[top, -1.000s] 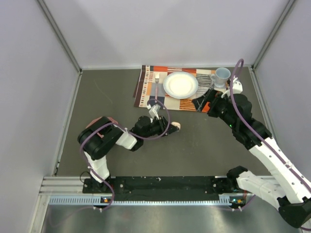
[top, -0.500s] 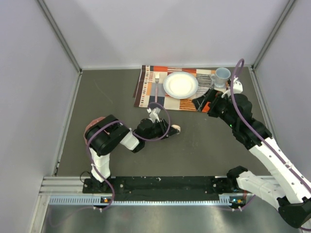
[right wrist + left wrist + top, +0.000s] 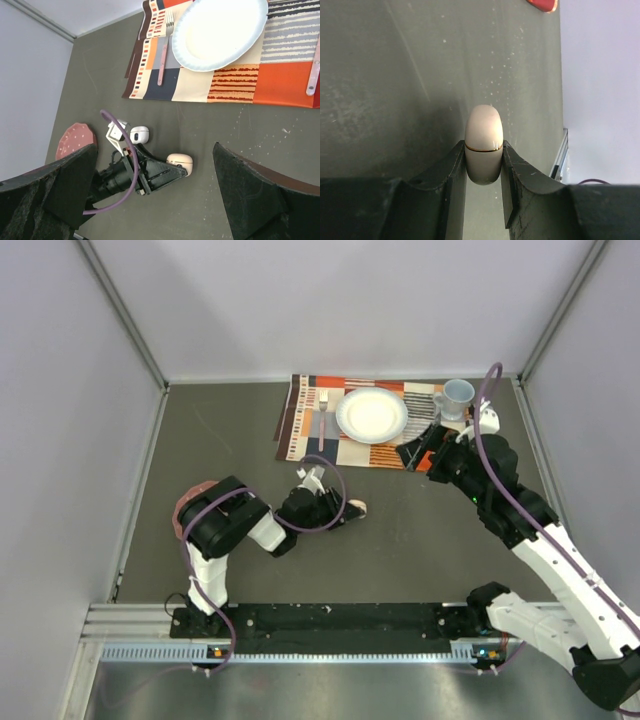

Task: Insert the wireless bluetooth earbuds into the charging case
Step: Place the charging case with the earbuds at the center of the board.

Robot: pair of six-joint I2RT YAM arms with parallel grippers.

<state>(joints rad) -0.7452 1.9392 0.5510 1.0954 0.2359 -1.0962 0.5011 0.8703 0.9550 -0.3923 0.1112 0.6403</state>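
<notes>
Status: pinching charging case [image 3: 483, 125] in left claw [image 3: 483, 152], fingers [image 3: 454, 182] closed onto both flanks right at the gold seam. No gap along that seam, so reading the lid as shut. Held low over the grey surface [image 3: 395, 75]; touching or just above, can't tell. Located roughly mid-surface in the top view, short of the placemat [image 3: 295, 430]. Red dotted disc [image 3: 75, 141] off beside the left arm, not involved.

Further out: right claw [image 3: 415, 453] spread wide, holding nothing, hovering at the placemat's near edge, well apart from the case. Beyond that, fork [image 3: 162, 65], plate [image 3: 342, 418] and mug [image 3: 458, 394] on the placemat.

No clear sight of earbuds.

Judged step: case secured, not yet opened, nothing inserted. Early in the task.

Next move likely needs: bring right claw across to lift the lid. Watch the left pinch, which straddles the seam and may clamp the lid down. Then fetch earbuds singly with a fine fingertip pinch.
</notes>
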